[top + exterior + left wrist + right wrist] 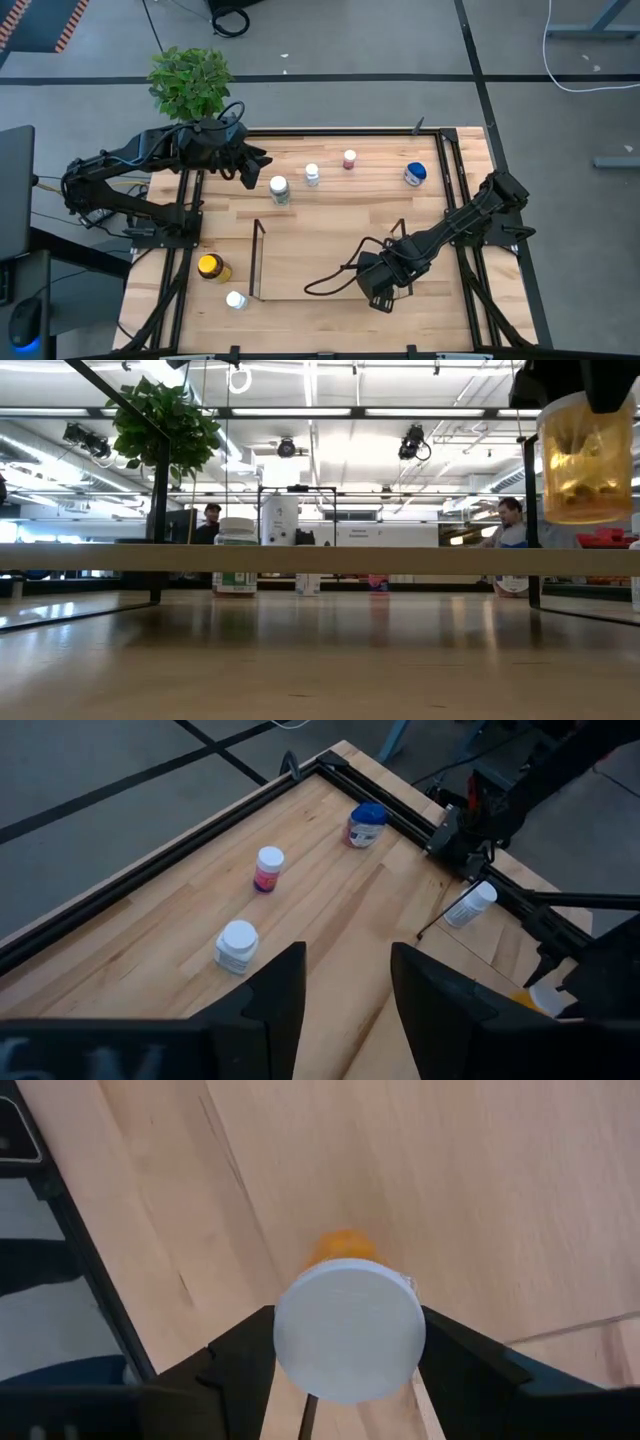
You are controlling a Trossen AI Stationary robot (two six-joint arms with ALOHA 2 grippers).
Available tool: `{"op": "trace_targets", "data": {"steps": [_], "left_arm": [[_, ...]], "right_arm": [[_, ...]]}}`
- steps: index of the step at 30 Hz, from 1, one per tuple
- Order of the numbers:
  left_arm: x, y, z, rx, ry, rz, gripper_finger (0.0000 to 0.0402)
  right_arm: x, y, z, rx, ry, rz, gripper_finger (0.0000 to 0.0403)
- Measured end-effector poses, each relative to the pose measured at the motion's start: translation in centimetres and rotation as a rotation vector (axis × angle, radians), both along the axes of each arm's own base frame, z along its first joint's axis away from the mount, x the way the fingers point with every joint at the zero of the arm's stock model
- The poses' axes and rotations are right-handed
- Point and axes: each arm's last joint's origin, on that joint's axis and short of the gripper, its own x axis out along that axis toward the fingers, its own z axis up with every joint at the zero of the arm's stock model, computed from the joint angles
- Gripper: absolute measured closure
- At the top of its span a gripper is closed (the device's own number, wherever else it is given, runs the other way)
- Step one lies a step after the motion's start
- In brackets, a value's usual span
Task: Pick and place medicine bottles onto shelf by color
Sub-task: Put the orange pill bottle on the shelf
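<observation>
Our right gripper clamps an orange bottle by its white cap, upright, directly above the shelf at its right end. Our left gripper waits partly open beyond the shelf's far side.

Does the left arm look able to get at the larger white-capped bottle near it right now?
Probably yes. The left gripper is open, holds nothing, and hovers high up near the bottle, with bare table around it. The smaller bottle stands apart. The right gripper is far off, holding an orange bottle.
</observation>
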Motion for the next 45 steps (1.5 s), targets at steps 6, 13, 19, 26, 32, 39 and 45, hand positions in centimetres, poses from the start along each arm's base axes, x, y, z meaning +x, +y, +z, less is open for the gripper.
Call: {"op": "trace_targets", "data": {"steps": [6, 13, 19, 26, 32, 39, 45], "left_arm": [[0.0, 0.0, 0.0, 0.0, 0.0, 0.0, 0.0244], [0.0, 0.0, 0.0, 0.0, 0.0, -0.001, 0.025], [0.0, 0.0, -0.1, -0.001, 0.009, 0.0, 0.0246], [-0.2, 0.0, -0.4, -0.007, 0.045, -0.001, 0.0247], [-0.2, 0.0, -0.4, -0.007, 0.045, -0.001, 0.0245], [-0.2, 0.0, -0.4, -0.007, 0.045, 0.0, 0.0247], [-0.2, 0.0, -0.4, -0.006, 0.045, 0.0, 0.0244]], "right_arm": [[0.1, 0.1, -0.2, -0.002, 0.004, 0.004, 0.0173], [0.0, 0.0, -0.7, -0.007, 0.01, 0.01, 0.0173], [-0.3, 0.0, -1.7, 0.018, 0.041, 0.027, 0.0173], [-0.3, 0.0, -1.7, 0.02, 0.04, 0.026, 0.0173], [-0.3, 0.0, -1.7, 0.018, 0.039, 0.012, 0.0171], [-0.2, -0.1, -1.7, 0.018, 0.04, -0.022, 0.0133], [-0.3, 0.0, -1.7, 0.035, 0.05, -0.018, 0.0106]]}}
